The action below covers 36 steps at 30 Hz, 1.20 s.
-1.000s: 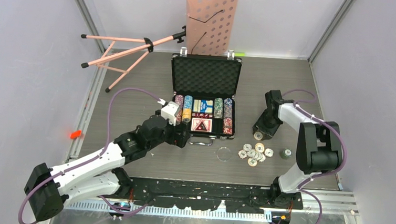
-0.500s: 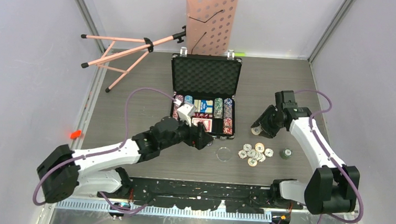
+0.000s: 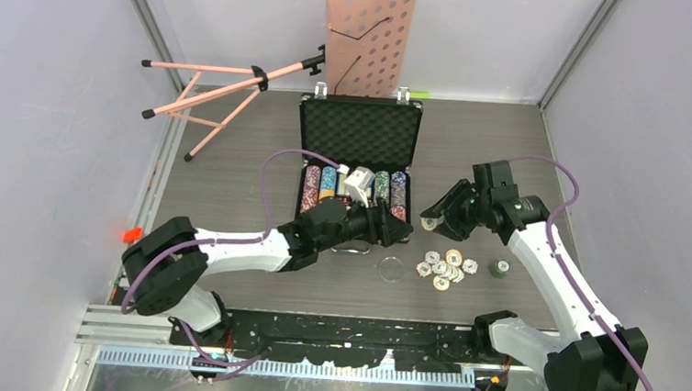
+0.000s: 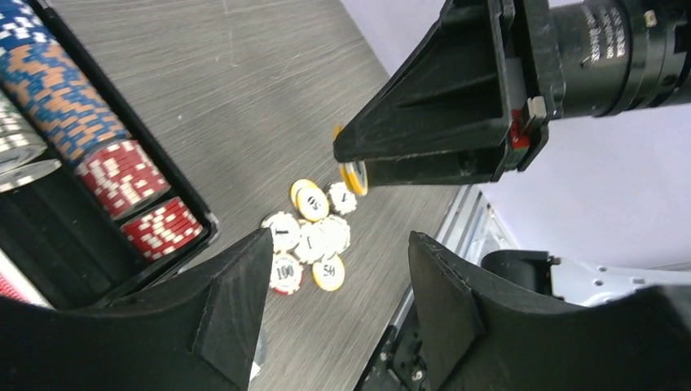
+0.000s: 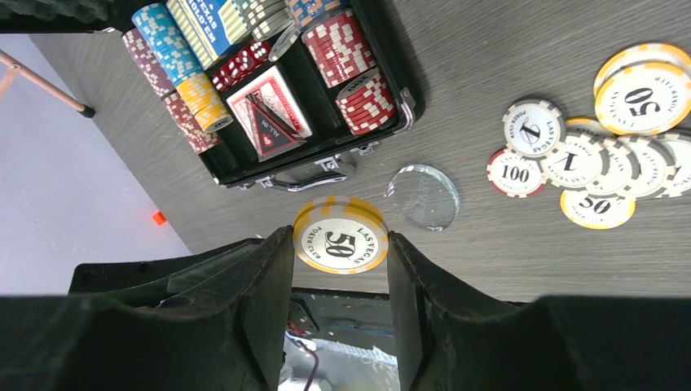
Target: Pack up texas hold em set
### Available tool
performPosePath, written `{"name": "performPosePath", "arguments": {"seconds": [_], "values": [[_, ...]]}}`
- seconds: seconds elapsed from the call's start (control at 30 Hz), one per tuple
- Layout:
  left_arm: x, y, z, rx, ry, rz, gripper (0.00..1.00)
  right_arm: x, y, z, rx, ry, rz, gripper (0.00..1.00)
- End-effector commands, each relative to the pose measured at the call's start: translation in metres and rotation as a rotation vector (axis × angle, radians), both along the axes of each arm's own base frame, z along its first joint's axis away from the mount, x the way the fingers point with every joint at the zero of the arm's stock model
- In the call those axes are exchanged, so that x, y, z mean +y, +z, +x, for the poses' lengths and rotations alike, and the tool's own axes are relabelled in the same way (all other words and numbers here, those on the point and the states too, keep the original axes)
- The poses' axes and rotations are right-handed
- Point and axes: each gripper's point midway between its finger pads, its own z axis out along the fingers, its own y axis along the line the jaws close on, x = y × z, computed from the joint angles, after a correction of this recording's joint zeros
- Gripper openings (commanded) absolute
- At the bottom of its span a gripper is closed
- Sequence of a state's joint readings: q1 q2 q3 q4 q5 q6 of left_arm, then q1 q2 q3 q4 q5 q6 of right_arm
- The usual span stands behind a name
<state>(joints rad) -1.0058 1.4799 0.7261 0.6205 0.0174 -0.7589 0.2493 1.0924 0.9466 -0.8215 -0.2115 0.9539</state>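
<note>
The case (image 3: 358, 132) lies open at the middle of the surface, its foam lid leaning away and its tray full of chip rows (image 5: 350, 49), a deck (image 5: 267, 114) and dice (image 5: 240, 63). The red row on the right shows a gap partway along, as far as the right wrist view lets one tell.

The left hand (image 3: 393, 228) sits at the case's near right corner. Its jaws are part open with nothing between them.

The right hand (image 3: 431, 222) hangs just right of it, clear of the surface. It is clamped across the rims of a short stack of yellow 50 chips (image 5: 340, 236).

The loose chips (image 3: 445, 267) lie on the surface near and right of both hands, with a clear disc (image 3: 392, 269) to their left.

The case lies left and a little far of the held chips, and the chip rows run near to far. So the chips probably have to travel left and go in on edge. The left hand is nearer the tray and faces the chips, so a handover looks just as likely as a direct drop.

A second ago the left hand was at the case's near left corner with wider jaws. It has since swept right along the near edge. The right hand was then low at the surface and further right, and has risen and come left
</note>
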Motion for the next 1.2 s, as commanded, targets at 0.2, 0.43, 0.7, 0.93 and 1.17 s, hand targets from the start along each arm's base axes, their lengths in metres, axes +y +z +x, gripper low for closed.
{"name": "performPosePath", "arguments": {"seconds": [0.2, 0.43, 0.7, 0.93, 1.17], "values": [[-0.030, 0.040, 0.015, -0.023, 0.000, -0.155, 0.59, 0.015, 0.027, 0.003, -0.053, -0.051, 0.125, 0.16], [-0.042, 0.033, 0.020, -0.009, -0.008, -0.166, 0.49, 0.019, 0.030, 0.001, -0.063, -0.047, 0.147, 0.16], [-0.049, 0.031, 0.024, -0.006, -0.013, -0.167, 0.36, 0.021, 0.031, 0.000, -0.063, -0.046, 0.166, 0.16], [-0.049, 0.033, 0.023, -0.032, -0.065, -0.163, 0.00, 0.022, 0.033, 0.000, -0.081, -0.030, 0.163, 0.47], [-0.002, 0.011, 0.027, -0.094, -0.086, 0.054, 0.00, -0.004, 0.032, 0.004, -0.108, -0.054, 0.010, 0.89]]}}
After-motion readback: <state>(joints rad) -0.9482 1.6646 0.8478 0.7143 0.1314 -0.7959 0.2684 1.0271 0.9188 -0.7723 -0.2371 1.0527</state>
